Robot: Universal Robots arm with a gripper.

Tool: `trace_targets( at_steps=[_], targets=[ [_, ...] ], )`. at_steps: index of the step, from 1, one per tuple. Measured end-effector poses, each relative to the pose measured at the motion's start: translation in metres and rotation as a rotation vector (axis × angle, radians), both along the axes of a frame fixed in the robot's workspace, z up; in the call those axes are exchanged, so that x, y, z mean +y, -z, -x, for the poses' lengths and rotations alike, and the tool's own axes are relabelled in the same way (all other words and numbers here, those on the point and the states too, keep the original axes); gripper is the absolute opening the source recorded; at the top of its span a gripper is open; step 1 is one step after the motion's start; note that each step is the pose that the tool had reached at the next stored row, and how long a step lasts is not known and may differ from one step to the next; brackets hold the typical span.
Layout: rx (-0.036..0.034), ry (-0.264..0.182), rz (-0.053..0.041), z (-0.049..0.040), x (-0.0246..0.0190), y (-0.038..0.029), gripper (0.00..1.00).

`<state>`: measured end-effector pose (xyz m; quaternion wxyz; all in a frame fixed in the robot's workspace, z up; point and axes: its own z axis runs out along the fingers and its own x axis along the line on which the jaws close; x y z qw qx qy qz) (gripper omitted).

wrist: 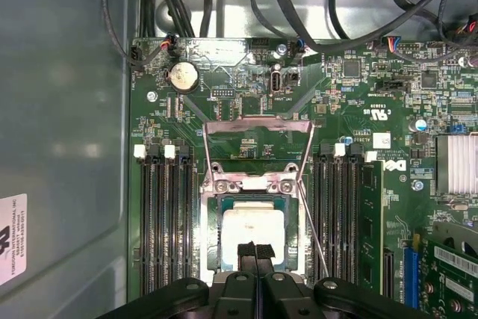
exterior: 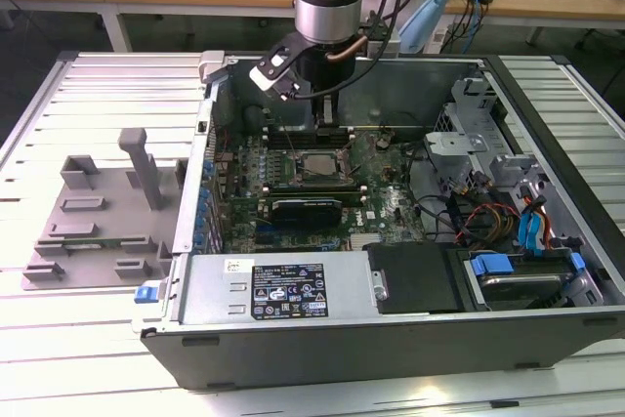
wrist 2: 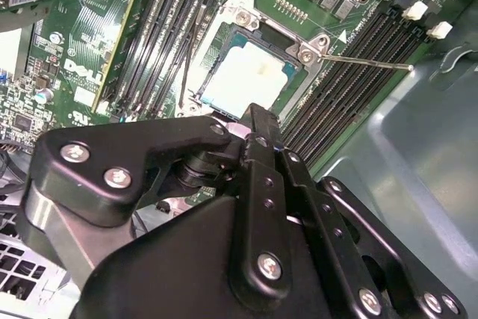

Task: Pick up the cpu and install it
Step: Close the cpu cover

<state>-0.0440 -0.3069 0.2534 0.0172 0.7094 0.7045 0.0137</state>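
The cpu, a small square chip with a pale metal top, lies flat in its socket on the green motherboard inside the open computer case. It also appears in the second wrist view as the cpu and in the exterior view as the cpu. My gripper hangs just above the chip's edge, its two narrow black fingers pressed together with nothing between them. The gripper sits over the socket's rim. The socket's metal load plate stands swung open.
Memory slots flank the socket on both sides, and a thin wire lever juts beside it. Cables cross the case's far wall. A grey plastic tray with raised blocks lies outside the case at the exterior view's left.
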Motion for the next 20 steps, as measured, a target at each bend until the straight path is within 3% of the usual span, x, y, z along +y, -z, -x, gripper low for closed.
trace_targets(
  at_steps=[9,15,20],
  targets=[
    [0.0,0.0,0.0001,0.0,0.0,-0.0031,0.11],
    [0.0,0.0,0.0001,0.0,0.0,-0.0099,0.11],
    [0.0001,0.0,0.0001,-0.0003,0.0,-0.0103,0.11]
  ],
)
